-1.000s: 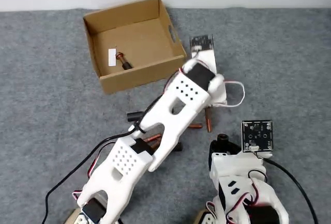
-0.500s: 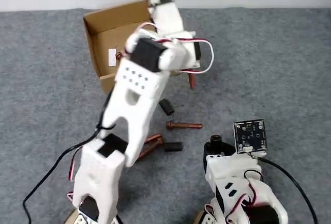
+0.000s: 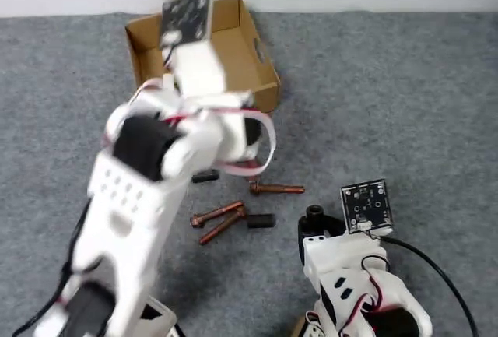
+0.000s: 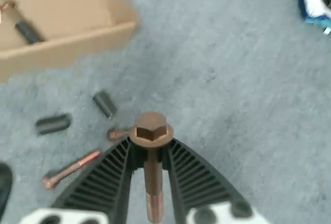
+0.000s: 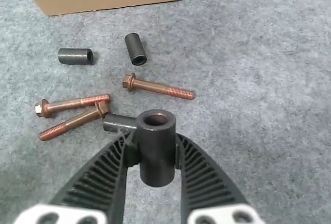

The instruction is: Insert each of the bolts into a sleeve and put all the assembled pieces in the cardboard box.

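At the lower right of the high view, the right hand [image 5: 155,141] is closed on the held sleeve [image 5: 155,159], a dark tube gripped between the ribbed fingers with its open end turned toward the wrist camera. Just beyond it, a loose sleeve [image 3: 261,221] lies on the grey-carpeted bench [image 3: 405,96]. In the right wrist view part of it is hidden behind one finger and the held sleeve.

Just beside that loose sleeve is the head of one of a pair of bolts [image 3: 214,215], laid close together, head to tail, at lower centre. A single bolt [image 3: 276,189] is found a little farther up, near centre, lying across the frame and apart from the pair.

Two farther sleeves [image 5: 75,56] are seen between the bolts and the box, near each other but not touching. In the high view they are largely covered by the left arm [image 3: 148,189], which sweeps from the lower left up to the upper centre.

The left hand [image 4: 150,149] is clamped on the held bolt [image 4: 153,188], hex head outward, and is held clear of the bench.

At the upper centre-left stands the cardboard box [image 3: 261,61], open at the top. Much of its floor is blocked by the left arm in the high view. In the left wrist view an assembled piece [image 4: 25,29] is made out on the box floor, blurred.
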Motion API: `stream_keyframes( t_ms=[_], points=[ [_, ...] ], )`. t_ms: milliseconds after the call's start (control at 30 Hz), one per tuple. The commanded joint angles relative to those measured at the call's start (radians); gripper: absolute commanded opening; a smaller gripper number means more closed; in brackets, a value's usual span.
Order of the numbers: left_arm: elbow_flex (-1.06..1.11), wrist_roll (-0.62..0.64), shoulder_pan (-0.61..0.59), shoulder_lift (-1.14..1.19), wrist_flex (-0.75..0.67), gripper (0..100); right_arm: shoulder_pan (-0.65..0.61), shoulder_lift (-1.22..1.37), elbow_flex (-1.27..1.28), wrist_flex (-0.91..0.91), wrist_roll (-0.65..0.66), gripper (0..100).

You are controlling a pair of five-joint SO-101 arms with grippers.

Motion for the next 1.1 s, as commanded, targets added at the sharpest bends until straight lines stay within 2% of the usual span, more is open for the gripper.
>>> stream_keyframes(
  t_ms=[0, 133, 267, 533, 733, 867, 1067],
  points=[
    [0.257, -0.032, 0.008, -0.267, -0.129, 0, -0.007, -0.007, -0.038, -0.025, 0.011, 0.8],
    [0.588, -0.032, 0.008, -0.493, -0.341, 0, -0.073, -0.007, -0.04, -0.03, 0.011, 0.8],
    [0.874, -0.029, 0.011, -0.674, -0.54, 0, -0.085, -0.007, -0.04, -0.031, 0.011, 0.8],
    [1.173, 0.02, 0.026, -0.898, -0.824, 0, -0.185, -0.005, -0.035, -0.036, 0.011, 0.8],
    [1.282, 0.055, 0.104, -1.002, -0.862, 0, -0.275, -0.004, -0.025, -0.044, 0.029, 0.8],
    [1.33, 0.081, 0.175, -1.065, -0.859, 0, -0.291, -0.004, -0.025, -0.044, 0.038, 0.8],
    [1.346, 0.081, 0.181, -1.143, -0.859, 0, -0.329, -0.004, -0.025, -0.044, 0.038, 0.8]
  ],
)
